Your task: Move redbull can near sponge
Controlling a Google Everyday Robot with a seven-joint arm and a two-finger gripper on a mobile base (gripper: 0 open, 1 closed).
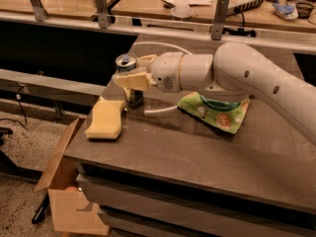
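The brown worktop (197,152) fills my view, and my white arm (256,83) reaches in across it from the right. A cardboard box (64,201) sits on the floor off the left corner. A green snack bag (217,113) lies flat below the arm. The sponge (105,120) lies flat at the left edge. The redbull can (134,98) stands upright just beside its far right corner. I can't tell if they touch. My hand (129,69) is opening at the can.
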